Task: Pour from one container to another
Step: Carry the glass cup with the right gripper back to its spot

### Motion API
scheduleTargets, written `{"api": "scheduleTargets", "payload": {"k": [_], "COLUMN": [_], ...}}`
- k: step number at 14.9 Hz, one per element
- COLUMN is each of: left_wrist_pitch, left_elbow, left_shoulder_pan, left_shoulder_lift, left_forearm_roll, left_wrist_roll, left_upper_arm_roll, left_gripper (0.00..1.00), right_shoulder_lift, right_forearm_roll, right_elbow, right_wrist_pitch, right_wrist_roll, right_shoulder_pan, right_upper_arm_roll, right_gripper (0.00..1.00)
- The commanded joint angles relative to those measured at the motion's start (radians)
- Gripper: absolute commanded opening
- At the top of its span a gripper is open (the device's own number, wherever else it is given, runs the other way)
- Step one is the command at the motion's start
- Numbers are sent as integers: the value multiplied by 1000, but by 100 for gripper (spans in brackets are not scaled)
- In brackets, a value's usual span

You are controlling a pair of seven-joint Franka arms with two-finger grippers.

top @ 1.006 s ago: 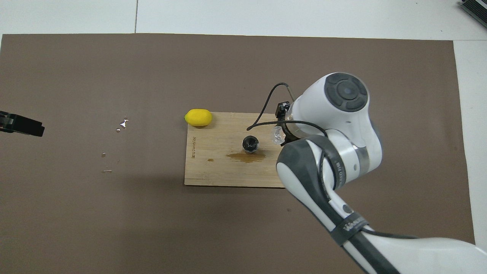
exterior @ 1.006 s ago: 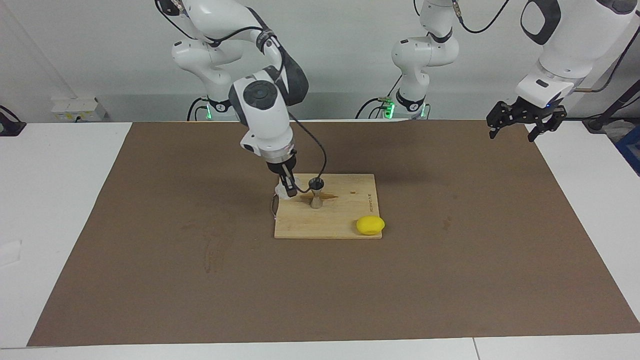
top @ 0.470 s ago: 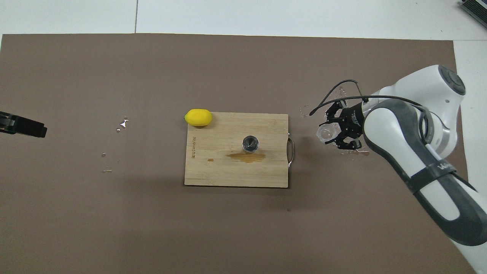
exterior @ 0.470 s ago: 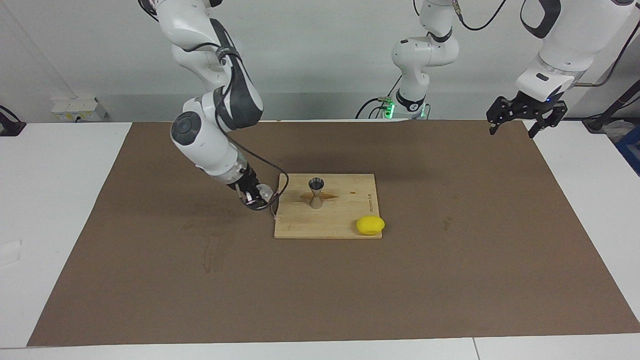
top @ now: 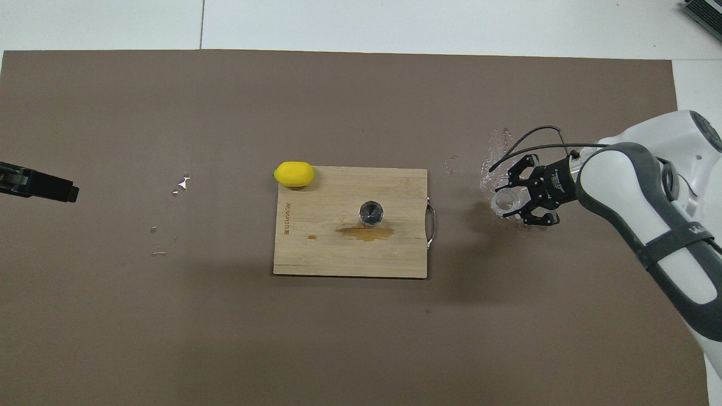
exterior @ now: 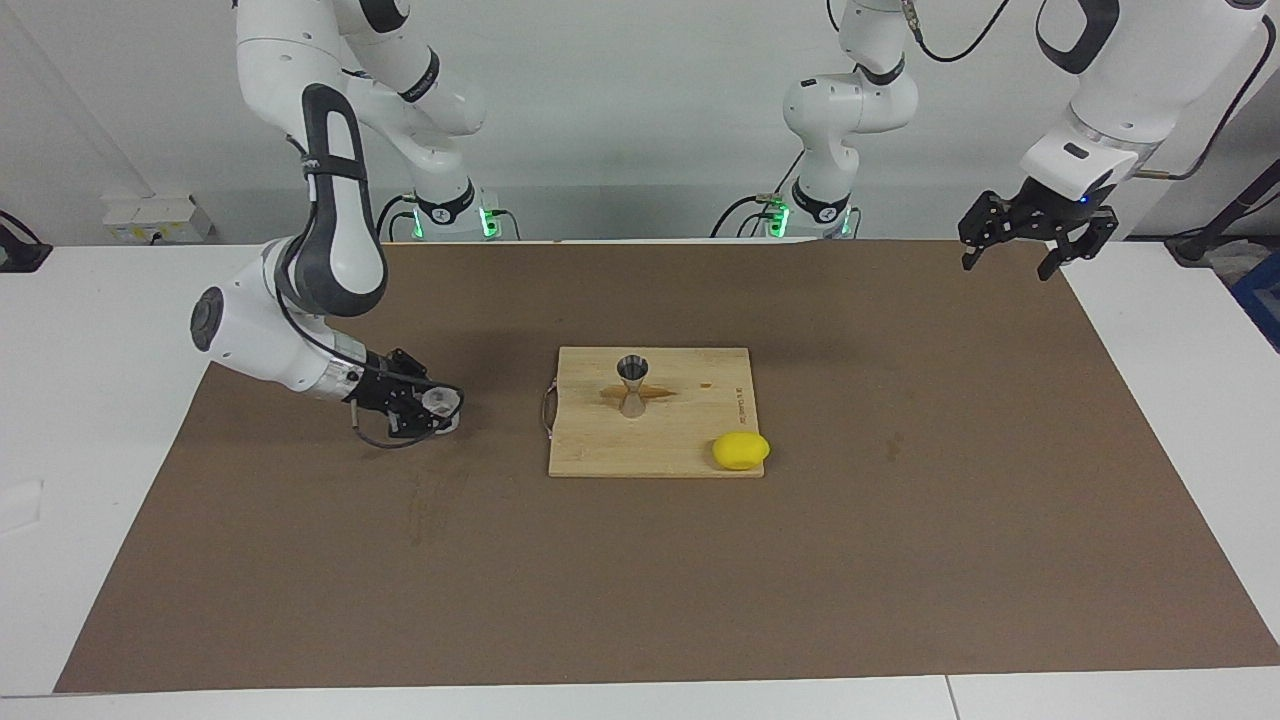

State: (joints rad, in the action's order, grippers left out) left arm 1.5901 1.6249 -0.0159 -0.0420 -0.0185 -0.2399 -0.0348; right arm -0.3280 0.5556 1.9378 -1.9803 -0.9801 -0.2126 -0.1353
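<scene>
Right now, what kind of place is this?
Most likely a robotics lab set up as a drink-mixing bench: two white arms at a table covered by a brown mat, with a steel jigger on a bamboo cutting board beside a lemon.

I see the small steel hourglass jigger (exterior: 632, 382) upright on the pale wooden cutting board (exterior: 680, 440); the yellow lemon (exterior: 741, 450) sits at the board's corner (farther from the robots, toward the left arm's end), well apart from the small clear glass tumbler (exterior: 439, 405).
</scene>
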Motion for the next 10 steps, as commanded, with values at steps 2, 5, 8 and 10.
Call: {"api": "scheduleTargets", "payload": {"k": [2, 5, 8, 10], "left_wrist_pitch": [11, 14, 13, 13], "left_elbow": [10, 16, 18, 18], "left_shoulder_pan": [16, 14, 14, 14], "left_shoulder_lift": [-15, -18, -18, -18], "left_forearm_roll": [-8, -8, -8, -8], "left_wrist_roll": [13, 13, 13, 13], "left_upper_arm_roll": [10, 10, 10, 10], "left_gripper": [100, 100, 100, 100], "right_shoulder_lift": [-39, -32, -31, -22], "right_forearm_roll": [78, 108, 110, 109], "right_elbow": [3, 30, 30, 30], "right_wrist_pitch": [29, 15, 9, 6], "right_wrist_roll": [106, 106, 107, 106], "right_shoulder_pan": [-70, -93, -116, -134], "right_upper_arm_roll": [-14, -12, -10, -7], "right_gripper": [0, 47, 99, 100]}}
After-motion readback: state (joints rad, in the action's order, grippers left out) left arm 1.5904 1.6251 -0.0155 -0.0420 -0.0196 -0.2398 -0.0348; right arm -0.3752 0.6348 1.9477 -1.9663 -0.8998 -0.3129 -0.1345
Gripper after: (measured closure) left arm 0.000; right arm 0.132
